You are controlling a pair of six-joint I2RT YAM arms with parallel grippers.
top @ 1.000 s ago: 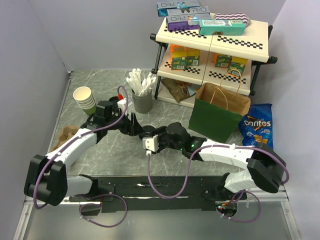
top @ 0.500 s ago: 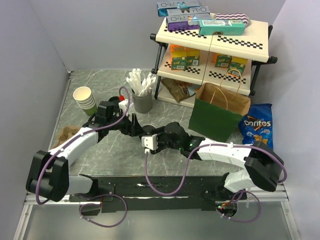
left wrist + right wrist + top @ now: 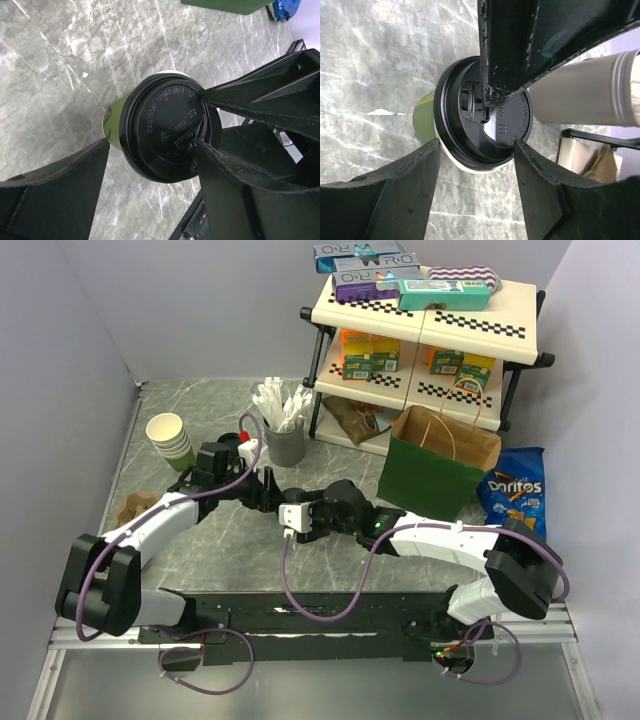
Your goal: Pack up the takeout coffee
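Takeout coffee (image 3: 167, 135) sits between the fingers of both tools at once. Position: left-centre of the table (image 3: 60, 60), just in front of the grey cutlery holder (image 3: 285, 445), well left of the green paper bag (image 3: 435, 475). From the top camera the cup's black lid is partly visible between the two grippers, which meet there.

Left tool (image 3: 151, 145): jaws spread wide, straddling the cup from above. One finger (image 3: 60, 195) ends just beside the green wall (image 3: 113, 125). A sliver of table shows between that finger and the rim of the black lid (image 3: 160, 120). The other finger (image 3: 240, 200) overlaps the lid's opposite edge. Pinching the wall or only bracketing it: cannot tell.

Right tool (image 3: 476, 144): jaws also spread, one finger on each side of the lid, tips covering the rim on both sides. Grip or mere flanking: cannot tell. It comes in roughly crosswise to the left tool. In the right wrist view a left-tool finger crosses over the lid. In the left wrist view the right tool's tip meets the lid rim.

Orientation: the lid faces up into both wrist cameras. Long axis runs lid to base, close to upright, leaning just enough that the green wall shows on one side only. Base hidden; resting on the table or lifted, cannot tell. Sip tab lies toward the left tool's overlapping finger.
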